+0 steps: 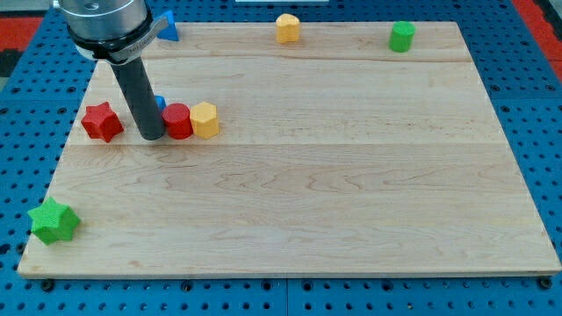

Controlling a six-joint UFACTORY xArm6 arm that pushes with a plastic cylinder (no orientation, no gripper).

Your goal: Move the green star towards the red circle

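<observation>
My tip (150,137) rests touching the red circle (178,120), holding nothing; green star (53,220) lies well apart, toward the view's bottom-left.

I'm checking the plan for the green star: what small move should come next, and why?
Probably carry my tip toward the view's bottom-left, to the far side of the green star. My tip now sits beside the red circle, far from the star, which lies at the board's bottom-left corner and needs pushing up-right.
</observation>
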